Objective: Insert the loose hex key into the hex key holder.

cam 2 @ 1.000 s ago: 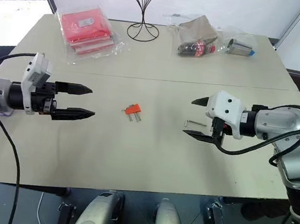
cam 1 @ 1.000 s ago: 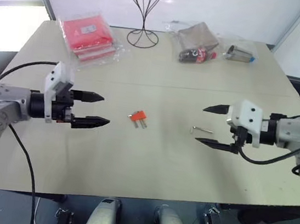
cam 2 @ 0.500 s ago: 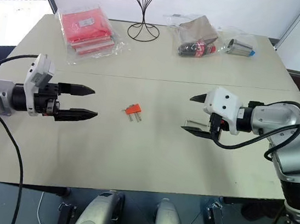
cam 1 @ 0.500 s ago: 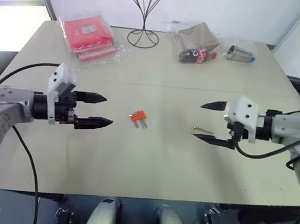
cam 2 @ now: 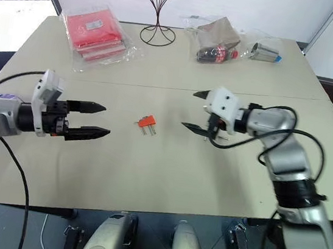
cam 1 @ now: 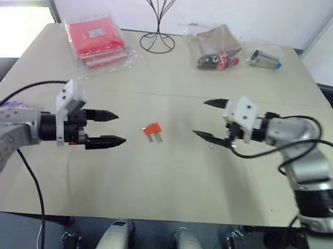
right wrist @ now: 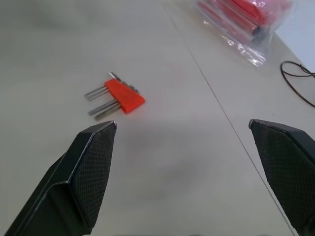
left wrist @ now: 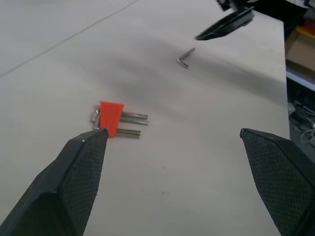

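No text, brand, number or sign can be made out anywhere. The red packets [cam 1: 97,42] in clear plastic, far beyond the left gripper [cam 1: 105,129], carry a pale label, but its print is too small to read. The dark bottle [cam 1: 218,61] with a red band, lying in a clear bag well beyond the right gripper [cam 1: 206,119], shows white marks on the band that cannot be read as letters.
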Motion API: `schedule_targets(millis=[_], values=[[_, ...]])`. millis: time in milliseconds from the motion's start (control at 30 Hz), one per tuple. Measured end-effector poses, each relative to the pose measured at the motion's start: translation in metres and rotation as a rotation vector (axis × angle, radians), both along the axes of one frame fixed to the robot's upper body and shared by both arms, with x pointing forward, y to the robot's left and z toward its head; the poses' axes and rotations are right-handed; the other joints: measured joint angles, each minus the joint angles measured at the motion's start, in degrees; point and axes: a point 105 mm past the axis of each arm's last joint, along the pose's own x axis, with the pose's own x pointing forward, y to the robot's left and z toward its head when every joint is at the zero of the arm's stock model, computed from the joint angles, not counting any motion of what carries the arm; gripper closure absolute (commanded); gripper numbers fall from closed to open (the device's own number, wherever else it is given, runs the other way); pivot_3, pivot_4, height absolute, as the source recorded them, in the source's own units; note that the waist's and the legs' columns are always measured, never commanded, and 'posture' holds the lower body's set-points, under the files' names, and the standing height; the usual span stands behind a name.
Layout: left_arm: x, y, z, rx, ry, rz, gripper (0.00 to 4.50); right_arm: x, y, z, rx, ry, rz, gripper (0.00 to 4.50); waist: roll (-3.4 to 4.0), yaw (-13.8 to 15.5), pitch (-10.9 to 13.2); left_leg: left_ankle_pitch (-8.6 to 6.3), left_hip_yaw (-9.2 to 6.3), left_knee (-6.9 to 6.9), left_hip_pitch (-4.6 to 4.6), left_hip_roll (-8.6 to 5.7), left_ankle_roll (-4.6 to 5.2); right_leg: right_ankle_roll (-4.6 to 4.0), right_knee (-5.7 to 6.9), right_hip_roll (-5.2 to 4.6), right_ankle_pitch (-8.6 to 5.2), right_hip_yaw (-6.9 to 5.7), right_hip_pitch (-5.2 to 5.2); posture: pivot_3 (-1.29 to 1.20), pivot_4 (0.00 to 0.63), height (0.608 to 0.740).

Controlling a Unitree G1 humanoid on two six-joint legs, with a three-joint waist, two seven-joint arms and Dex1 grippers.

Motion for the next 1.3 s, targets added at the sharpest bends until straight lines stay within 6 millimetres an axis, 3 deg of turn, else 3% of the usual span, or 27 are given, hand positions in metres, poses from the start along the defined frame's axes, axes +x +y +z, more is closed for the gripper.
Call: schedule_targets(millis=[200, 333, 500, 1300], values=[[-0.003, 0.017, -0.022, 0.047, 0.041, 0.099, 0.02, 0.031, 0.022, -0.040, -0.031, 0.041, -0.016, 0.00, 0.01, 0.0, 0.0, 0.01, -0.01, -0.02, 0.00, 0.00, -0.03, -0.01, 0.03, 0.02, 0.00, -0.01, -0.03, 0.00, 0.150, 0.740], [-0.006, 0.023, -0.020, 0.056, 0.025, 0.128, 0.02, 0.040, 0.035, -0.051, -0.068, 0.034, 0.018, 0.00, 0.01, 0.0, 0.0, 0.01, -0.02, -0.04, 0.00, -0.02, -0.04, -0.01, 0.02, -0.02, 0.00, -0.01, -0.03, 0.00, 0.150, 0.740], [-0.012, 0.028, -0.021, 0.074, 0.021, 0.153, 0.02, 0.045, 0.037, -0.063, -0.091, 0.051, 0.028, 0.00, 0.01, -0.2, 0.0, 0.04, -0.04, -0.10, 0.01, -0.01, -0.09, -0.01, 0.04, -0.07, 0.01, -0.01, -0.07, 0.00, 0.150, 0.740], [-0.017, 0.031, -0.016, 0.087, -0.013, 0.190, 0.02, 0.036, 0.069, -0.071, -0.053, 0.105, 0.125, 0.00, 0.02, -1.6, 0.0, 0.29, -0.04, -0.77, 0.13, 0.00, -0.50, -0.04, 0.21, -0.08, 0.01, -0.01, -0.41, 0.00, 0.150, 0.740]])
